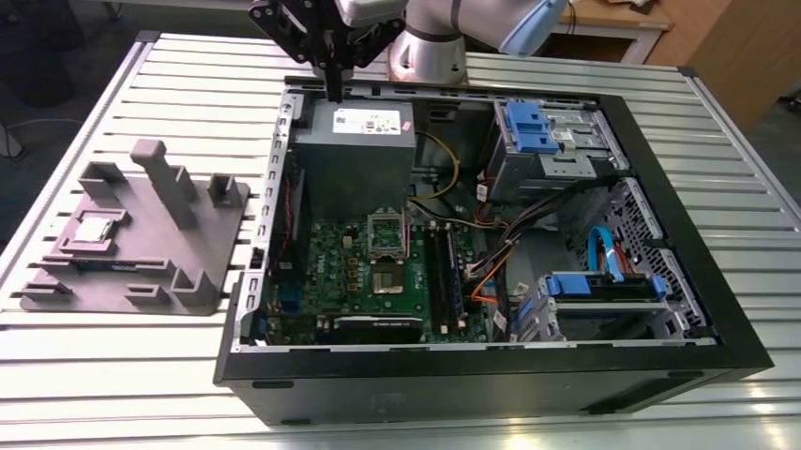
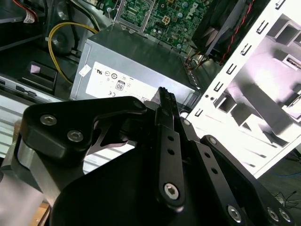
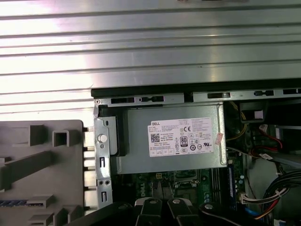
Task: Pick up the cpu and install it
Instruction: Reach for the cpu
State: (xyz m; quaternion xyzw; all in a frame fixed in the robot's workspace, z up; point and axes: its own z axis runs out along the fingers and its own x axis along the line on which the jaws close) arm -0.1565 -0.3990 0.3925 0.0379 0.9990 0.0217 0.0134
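Claw (image 1: 336,93) clenched empty above the white-labelled power supply (image 1: 355,155); cpu (image 1: 100,228) lies on grey tray (image 1: 126,274).

Wrist views (near) above power supply (image 3: 169,141)

We've got open air above the slatted table (image 1: 75,375) and the grey fixture tray (image 1: 113,272), but the tray's tall upright posts (image 1: 160,183) stand just beside the low pocket holding the cpu (image 1: 98,228), so that spot looks reachable from above. Inside the open case (image 1: 501,366) the power supply (image 1: 355,155) fills the corner right under the gripper (image 1: 336,94). The socket (image 1: 385,246) sits on the motherboard (image 1: 328,272), hemmed in between that box and the cable bundle (image 1: 501,248), with the case wall between it and the tray.
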